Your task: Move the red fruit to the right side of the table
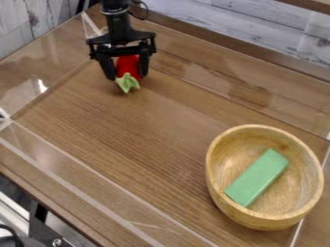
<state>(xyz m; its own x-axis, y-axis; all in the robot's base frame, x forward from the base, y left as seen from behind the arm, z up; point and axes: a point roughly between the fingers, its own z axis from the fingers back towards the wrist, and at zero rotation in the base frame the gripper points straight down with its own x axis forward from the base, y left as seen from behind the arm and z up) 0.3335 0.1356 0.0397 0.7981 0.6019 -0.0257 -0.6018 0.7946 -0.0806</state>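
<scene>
Red fruit point(125, 68) sits upper left between the gripper point(122, 72)'s wide-open fingers; I'd clench gently around the body, not the leaves.

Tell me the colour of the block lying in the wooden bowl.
Green; the flat block in the wooden bowl shows plainly in the camera view.

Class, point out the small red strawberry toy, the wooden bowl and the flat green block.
small red strawberry toy point(125, 67), camera view, red body
round wooden bowl point(222, 145), camera view, left rim
flat green block point(257, 177), camera view, top face
</scene>
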